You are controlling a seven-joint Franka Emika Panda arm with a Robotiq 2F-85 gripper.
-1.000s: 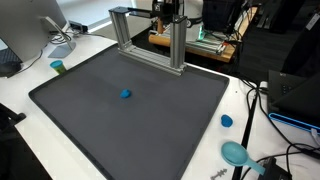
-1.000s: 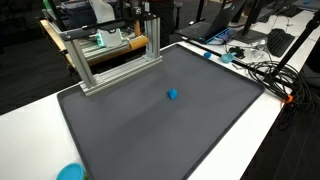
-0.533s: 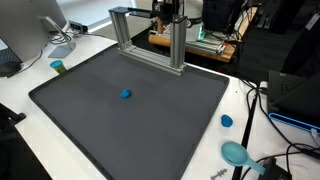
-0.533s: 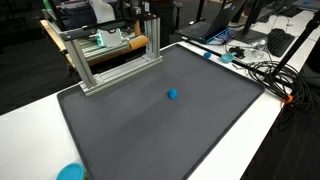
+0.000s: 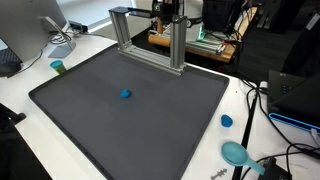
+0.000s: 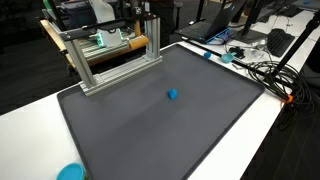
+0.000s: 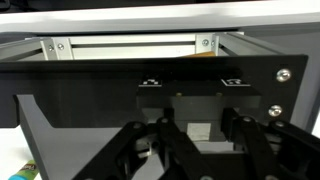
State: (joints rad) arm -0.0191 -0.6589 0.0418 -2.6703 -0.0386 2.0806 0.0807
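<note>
Dark grey mat (image 5: 120, 120) carries a silver aluminium frame (image 5: 178, 48) of square bars at its far edge; the gripper (image 5: 166, 10), jaws about half open, hangs close by the frame's top bar.

You have no text, number, brand or sign to read anywhere here. The aluminium frame (image 5: 178, 45) carries no legible marking, nor does the dark mat (image 5: 130, 125) in front of it. The black plate (image 7: 100, 85) in the wrist view has only two small pale marks, and the clutter behind the frame is too small and blurred to make out.
</note>
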